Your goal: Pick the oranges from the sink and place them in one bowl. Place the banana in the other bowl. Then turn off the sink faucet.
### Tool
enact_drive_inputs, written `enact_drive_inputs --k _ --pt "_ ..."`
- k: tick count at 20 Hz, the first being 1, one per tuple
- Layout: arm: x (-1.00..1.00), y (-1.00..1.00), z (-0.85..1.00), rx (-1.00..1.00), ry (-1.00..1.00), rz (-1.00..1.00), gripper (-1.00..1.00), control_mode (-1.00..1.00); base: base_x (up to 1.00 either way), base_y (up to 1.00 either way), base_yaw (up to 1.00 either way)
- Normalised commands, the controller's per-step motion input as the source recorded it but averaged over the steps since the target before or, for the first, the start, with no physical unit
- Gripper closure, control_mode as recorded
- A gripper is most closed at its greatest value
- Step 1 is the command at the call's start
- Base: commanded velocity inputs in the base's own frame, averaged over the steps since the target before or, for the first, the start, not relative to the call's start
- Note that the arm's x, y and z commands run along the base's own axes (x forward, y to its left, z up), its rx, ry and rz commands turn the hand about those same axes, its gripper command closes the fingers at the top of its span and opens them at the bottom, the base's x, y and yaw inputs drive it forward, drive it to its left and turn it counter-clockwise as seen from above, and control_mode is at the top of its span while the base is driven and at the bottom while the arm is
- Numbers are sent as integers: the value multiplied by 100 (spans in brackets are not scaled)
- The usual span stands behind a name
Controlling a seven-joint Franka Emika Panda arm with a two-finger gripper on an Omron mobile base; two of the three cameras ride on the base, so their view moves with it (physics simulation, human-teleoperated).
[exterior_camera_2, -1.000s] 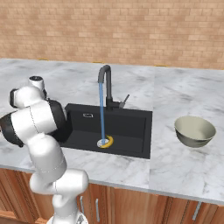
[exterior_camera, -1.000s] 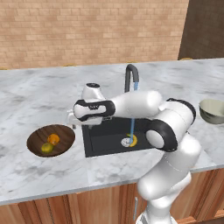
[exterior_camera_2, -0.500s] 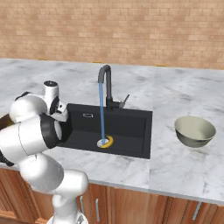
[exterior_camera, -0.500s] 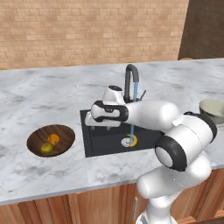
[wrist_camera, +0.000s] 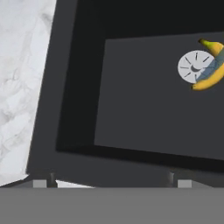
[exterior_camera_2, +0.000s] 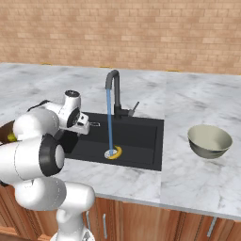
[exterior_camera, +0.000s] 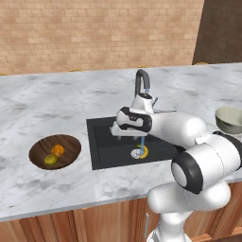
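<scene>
Two oranges, a bright one (exterior_camera: 57, 150) and a duller yellow-green one (exterior_camera: 51, 159), lie in the dark wooden bowl (exterior_camera: 38, 150) left of the sink (exterior_camera: 105, 139). The banana (exterior_camera: 144, 151) (exterior_camera_2: 116, 153) (wrist_camera: 210, 75) lies on the sink floor beside the round drain (wrist_camera: 192, 66), under the running water. The tall dark sink faucet (exterior_camera: 140, 83) (exterior_camera_2: 113, 90) pours a blue stream. My gripper (exterior_camera: 126, 136) (exterior_camera_2: 93, 125) (wrist_camera: 111, 183) hangs open and empty over the sink's left part, left of the banana. The pale grey-beige bowl (exterior_camera: 226, 124) (exterior_camera_2: 210, 141) stands empty at the right.
White-grey marble counter (exterior_camera: 56, 99) surrounds the sink, with a brick wall behind. The faucet's thin lever (exterior_camera_2: 135, 106) sticks out to its right. The wooden bowl's edge (exterior_camera_2: 4, 132) peeks out behind my arm in the right base view.
My arm has swung right, from beside the wooden bowl to above the left part of the sink. The gripper stays open and empty. The fruits have not moved.
</scene>
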Motion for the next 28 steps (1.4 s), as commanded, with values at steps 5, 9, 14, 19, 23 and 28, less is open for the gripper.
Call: enact_drive_inputs --k 5,9,14,19,23,28 --pt "10 -65 -21 -10 3 0 -100 -100 0 0 0" --pt "17 -56 -25 -13 4 0 -100 -100 0 0 0" --pt "17 -50 -15 -8 1 0 -100 -100 0 0 0" --pt "17 -24 -6 0 0 0 -100 -100 0 0 0" --pt "6 -24 -25 0 0 -5 -100 -100 0 0 0" --pt "0 -24 -35 0 0 -13 -100 -100 0 0 0"
